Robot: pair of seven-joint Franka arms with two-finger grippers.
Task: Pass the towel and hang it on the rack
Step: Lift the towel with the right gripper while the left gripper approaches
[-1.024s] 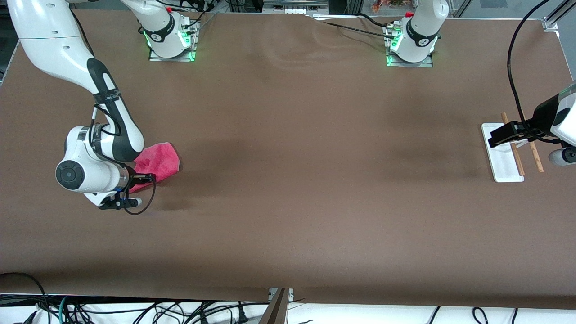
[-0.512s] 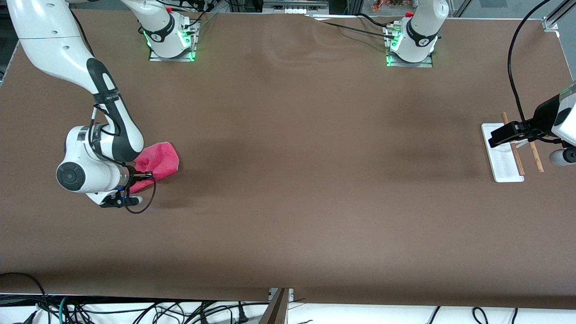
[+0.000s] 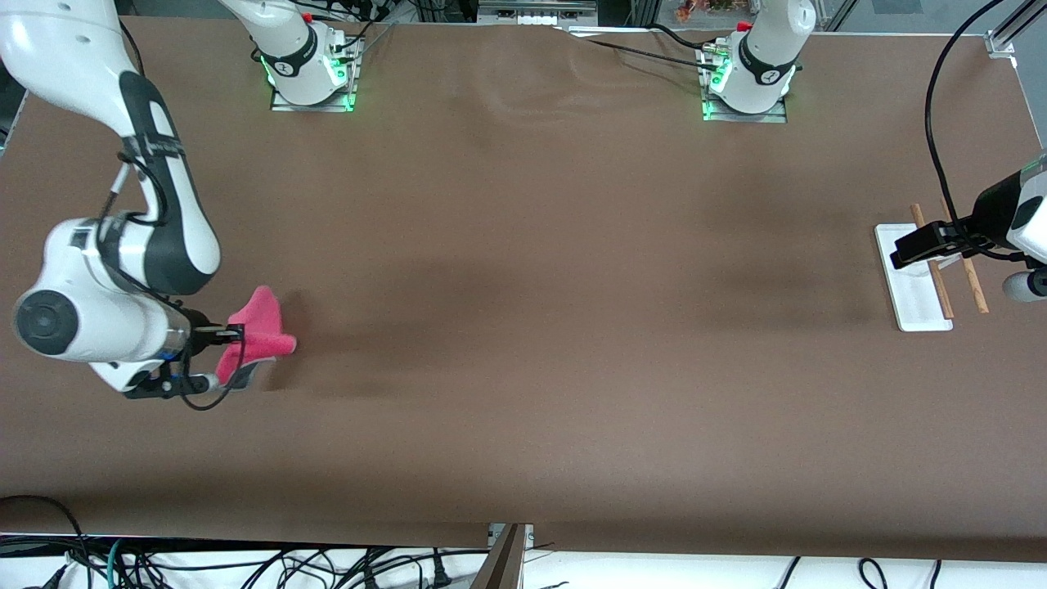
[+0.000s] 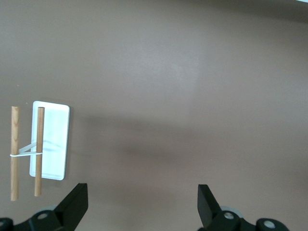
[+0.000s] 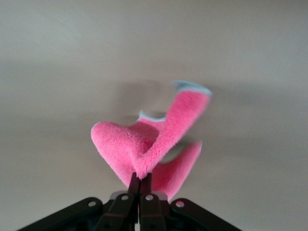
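Note:
The pink-red terry towel [image 3: 260,331] hangs bunched from my right gripper [image 3: 233,337], which is shut on a fold of it and holds it up above the table at the right arm's end. In the right wrist view the towel [image 5: 144,144] droops from the closed fingertips [image 5: 140,182]. The rack [image 3: 928,278], a white base with two wooden rods, stands at the left arm's end. My left gripper [image 4: 143,207] is open and empty, up in the air over the table beside the rack [image 4: 36,149].
The brown table cover [image 3: 556,286] stretches between the towel and the rack with nothing on it. A black cable [image 3: 932,123] hangs near the rack. The arm bases [image 3: 311,78] stand along the edge farthest from the front camera.
My right gripper has lifted the towel off the table and moved nearer the front camera and toward the table's end. The towel went from lying crumpled on the table to hanging bunched. The left arm has not moved.

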